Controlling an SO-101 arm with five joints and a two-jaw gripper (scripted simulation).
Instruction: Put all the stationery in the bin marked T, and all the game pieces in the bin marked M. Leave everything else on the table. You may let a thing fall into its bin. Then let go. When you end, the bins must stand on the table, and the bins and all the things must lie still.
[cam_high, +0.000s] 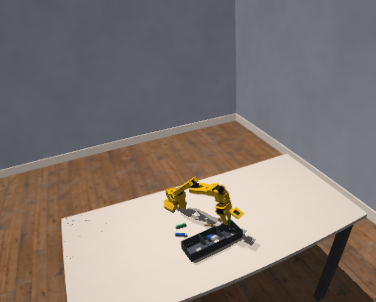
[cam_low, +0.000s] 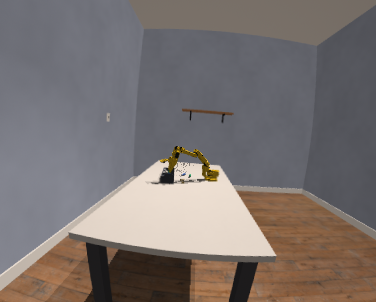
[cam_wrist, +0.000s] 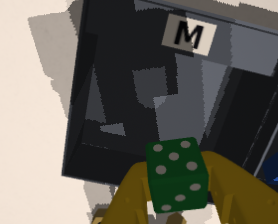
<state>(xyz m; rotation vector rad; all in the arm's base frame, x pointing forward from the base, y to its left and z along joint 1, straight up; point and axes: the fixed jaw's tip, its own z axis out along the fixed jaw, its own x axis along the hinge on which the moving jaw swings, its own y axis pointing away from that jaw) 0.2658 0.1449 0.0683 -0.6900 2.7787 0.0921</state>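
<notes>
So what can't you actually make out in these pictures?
- Small green and blue pieces on the table, top view: too small to identify.
- Bin marked T: wrist view shows only the M label; the frame edge cuts off the rest.
- Hand, wrist view: cut off by the bottom edge and partly hidden behind the green die it grips.
- Exterior view: everything beside the arm is too distant.
</notes>
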